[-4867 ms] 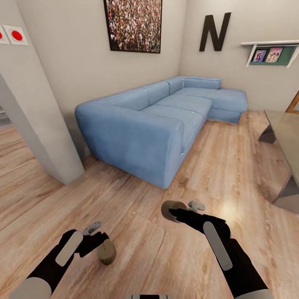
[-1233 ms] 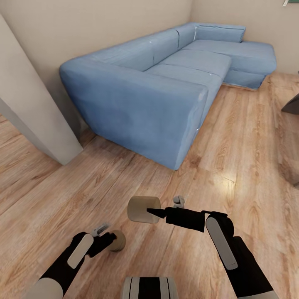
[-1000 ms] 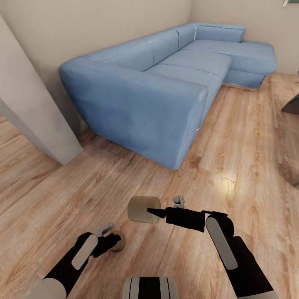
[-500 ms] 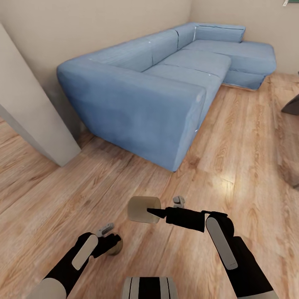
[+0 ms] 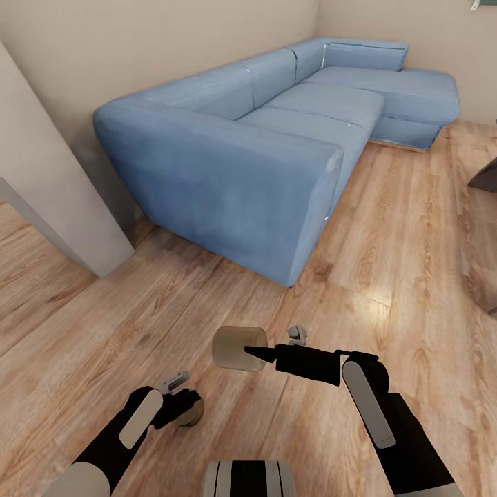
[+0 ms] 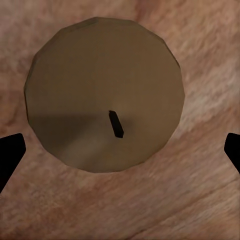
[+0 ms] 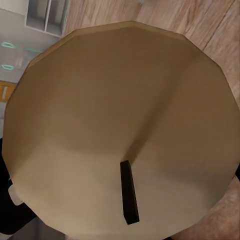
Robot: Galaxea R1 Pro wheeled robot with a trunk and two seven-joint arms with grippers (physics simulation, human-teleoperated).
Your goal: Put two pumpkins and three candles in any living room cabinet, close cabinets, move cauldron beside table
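Observation:
My right gripper [image 5: 257, 352] is shut on a beige cylindrical candle [image 5: 238, 348], held on its side above the wooden floor. In the right wrist view that candle's flat top [image 7: 120, 120] with its short black wick is very close. A second candle [image 5: 193, 413] stands on the floor, mostly hidden behind my left gripper [image 5: 183, 402]. The left wrist view looks straight down on this candle [image 6: 105, 95]. There my left gripper [image 6: 120, 152] is open, its black fingertips [image 6: 10, 155] wide apart on either side and not touching the candle. The pumpkins are out of view, but part of a cabinet shows at the top left of the right wrist view.
A long blue corner sofa [image 5: 276, 138] stands close ahead, its near arm about a metre from my grippers. A grey wall corner [image 5: 48, 193] juts in at the left. A dark table edge [image 5: 485, 176] shows at the right. Bare wood floor [image 5: 386, 228] runs beside the sofa.
My left gripper has moved a little to the right, over the floor candle, hiding most of it. The view has shifted slightly. The right arm and its candle moved left at first, then kept still.

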